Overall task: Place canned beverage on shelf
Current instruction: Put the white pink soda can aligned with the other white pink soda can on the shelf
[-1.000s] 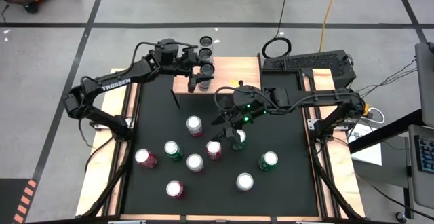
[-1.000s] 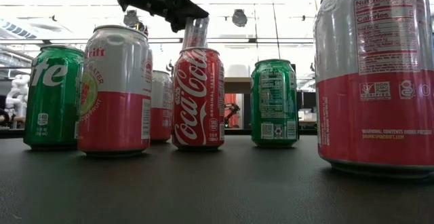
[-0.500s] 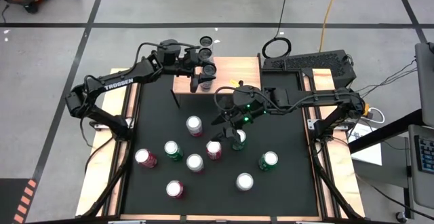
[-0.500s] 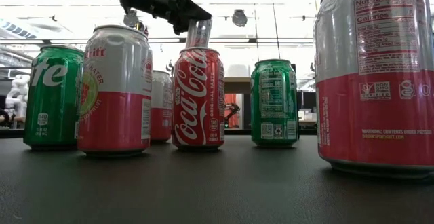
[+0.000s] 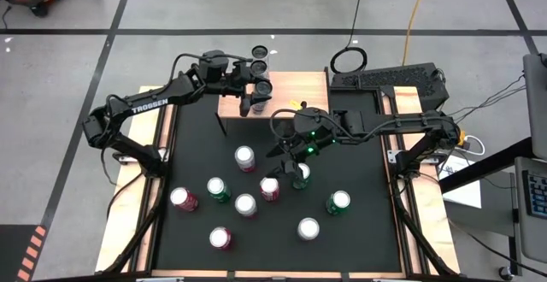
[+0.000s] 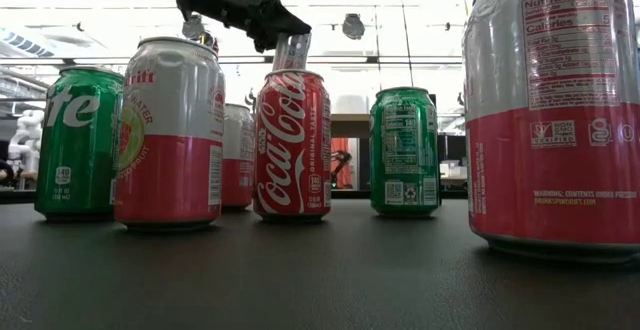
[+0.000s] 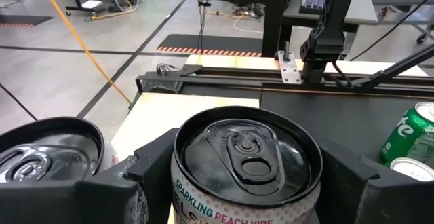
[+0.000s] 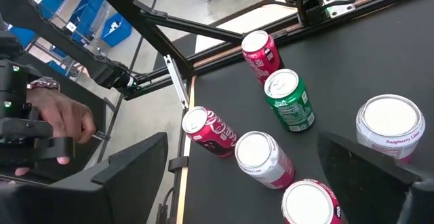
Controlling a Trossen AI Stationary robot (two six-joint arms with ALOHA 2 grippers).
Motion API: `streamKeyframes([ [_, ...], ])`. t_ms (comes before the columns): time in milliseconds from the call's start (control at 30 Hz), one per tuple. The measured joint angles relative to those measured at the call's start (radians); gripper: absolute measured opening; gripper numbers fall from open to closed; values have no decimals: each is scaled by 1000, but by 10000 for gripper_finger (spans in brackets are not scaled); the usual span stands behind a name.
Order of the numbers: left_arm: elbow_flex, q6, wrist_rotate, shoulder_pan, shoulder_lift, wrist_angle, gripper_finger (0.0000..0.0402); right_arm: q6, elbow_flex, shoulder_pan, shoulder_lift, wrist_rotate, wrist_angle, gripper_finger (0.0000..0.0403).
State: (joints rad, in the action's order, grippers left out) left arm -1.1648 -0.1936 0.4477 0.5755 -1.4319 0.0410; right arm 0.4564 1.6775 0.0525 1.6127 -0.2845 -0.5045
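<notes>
The left hand (image 5: 253, 88) is reaching over the shelf (image 5: 295, 94) at the counter's (image 5: 367, 222) 12 o'clock edge, its fingers (image 7: 102, 190) clamping a sparkling peach can (image 7: 245, 166) from both sides. The can is standing upright in the grip, its dark lid and pull tab facing up, near the shelf's middle, a little toward 9 o'clock. Just beside it, two more dark-topped cans (image 5: 259, 60) are sitting in a row toward 12 o'clock, and the nearest of them (image 7: 44, 153) is showing at the edge of the left wrist view. In the low view the hand is hanging above the red Coca-Cola can (image 6: 292, 145), gripping the pale can (image 6: 289, 52) up high.

The right hand (image 5: 291, 158) is hovering over the middle of the black counter, fingers spread wide and holding nothing, just over a white-topped can (image 5: 302, 173). Around it, toward 6 and 7 o'clock, loose cans are standing upright: a Sprite can (image 8: 290, 100), red cans (image 8: 261, 53) and pink-and-white raspberry cans (image 8: 388, 122).

A person's hand (image 8: 64, 125) is resting on a controller beyond the counter in the right wrist view.
</notes>
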Motion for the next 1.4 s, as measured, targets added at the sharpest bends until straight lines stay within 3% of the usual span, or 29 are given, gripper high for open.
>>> streamKeyframes([
  [400,-2,-7,-8,0,0,-12,295,0,0,0,0,0,0,357],
  [1133,-2,3,-24,-2,26,-40,297,0,0,-3,0,0,0,357],
  [1400,-2,5,-32,-2,85,-86,297,-8,0,-66,-10,0,-71,353],
])
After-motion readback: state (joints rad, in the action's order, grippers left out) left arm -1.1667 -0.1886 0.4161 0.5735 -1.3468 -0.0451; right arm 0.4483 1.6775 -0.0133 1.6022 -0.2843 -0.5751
